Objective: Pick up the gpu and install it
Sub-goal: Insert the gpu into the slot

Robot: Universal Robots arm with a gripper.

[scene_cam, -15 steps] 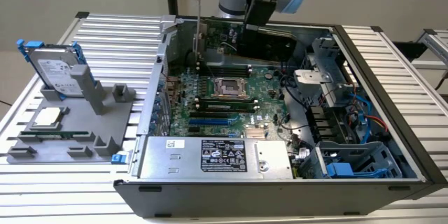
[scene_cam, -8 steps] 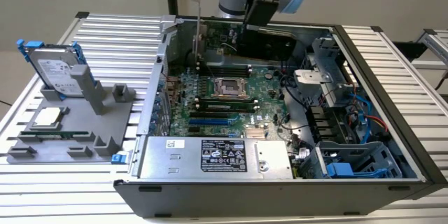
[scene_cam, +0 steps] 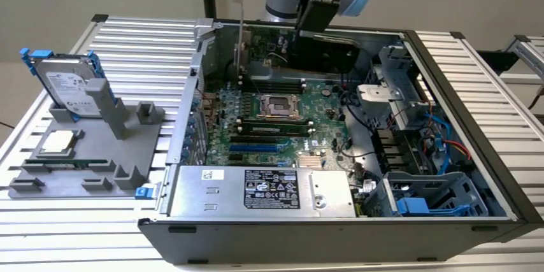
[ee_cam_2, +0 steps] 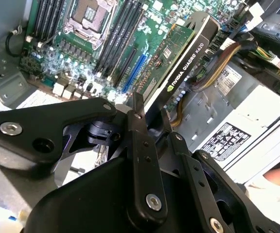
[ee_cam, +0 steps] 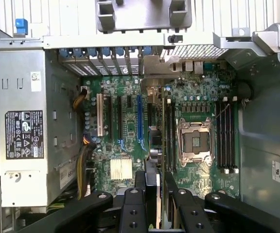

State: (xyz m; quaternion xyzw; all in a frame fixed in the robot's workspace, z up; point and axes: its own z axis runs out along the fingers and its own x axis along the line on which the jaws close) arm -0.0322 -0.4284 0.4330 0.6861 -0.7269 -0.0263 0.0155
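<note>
Clearly the gripper (ee_cam: pixel 155 178) is pinching the gpu (ee_cam: pixel 154 155). In the first wrist view its two black fingers (ee_cam: pixel 134 204) press on either side of the card. The card appears edge-on there as a thin strip above the motherboard (ee_cam: pixel 198 92), between the long blue slot (ee_cam: pixel 140 121) and the CPU socket (ee_cam: pixel 196 141). The second wrist view shows what that view hides: the gpu (ee_cam_2: pixel 188 53) stretches away from the fingers, with its black cover on one face and green board on the other. In the exterior view the gpu (scene_cam: pixel 327 52) hangs upright over the far end of the open computer case (scene_cam: pixel 340 240), inside its walls. There is open room over the board towards the power supply (scene_cam: pixel 259 189). Whether its lower edge touches a slot I cannot tell. Well apart, on the bench (scene_cam: pixel 85 246) at the exterior view's left, a hard drive (scene_cam: pixel 66 87) stands in a grey holder (scene_cam: pixel 93 164).
</note>
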